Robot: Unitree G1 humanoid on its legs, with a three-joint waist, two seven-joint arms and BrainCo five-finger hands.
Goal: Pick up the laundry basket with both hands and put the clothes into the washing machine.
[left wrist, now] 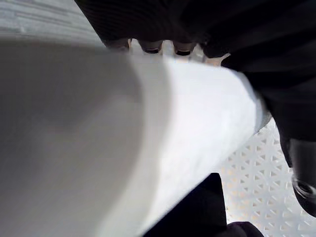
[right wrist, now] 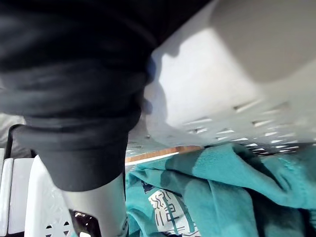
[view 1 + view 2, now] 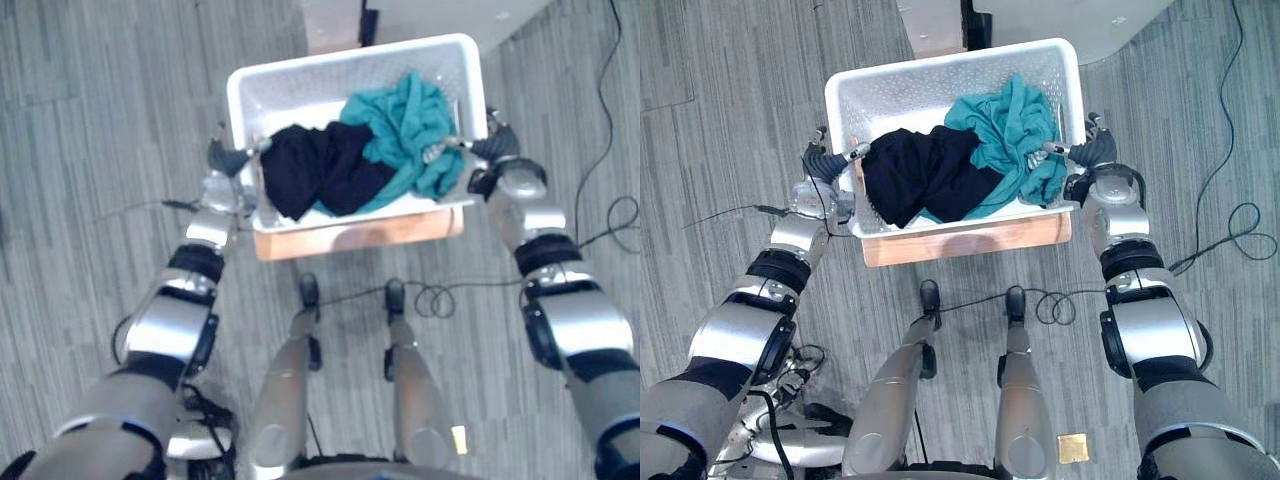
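Basket (image 3: 330, 88): dead ahead on the wooden stand (image 3: 350, 236), long axis running side to side, clothes (image 3: 400, 135) heaped inside.
Left hand (image 3: 228, 158): on the left short end, thumb inside and fingers outside, open astride the rim.
Right hand (image 3: 495, 146): mirrored on the right end, thumb hooked in over the clothes.
Key relation: basket squarely between both hands, equally near. A level two-handed lift looks next.

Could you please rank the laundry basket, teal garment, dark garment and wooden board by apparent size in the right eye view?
1. laundry basket, clearly largest.
2. teal garment and dark garment: about alike, so not ranked against each other.
3. wooden board: smallest, a narrow strip showing beneath the basket.
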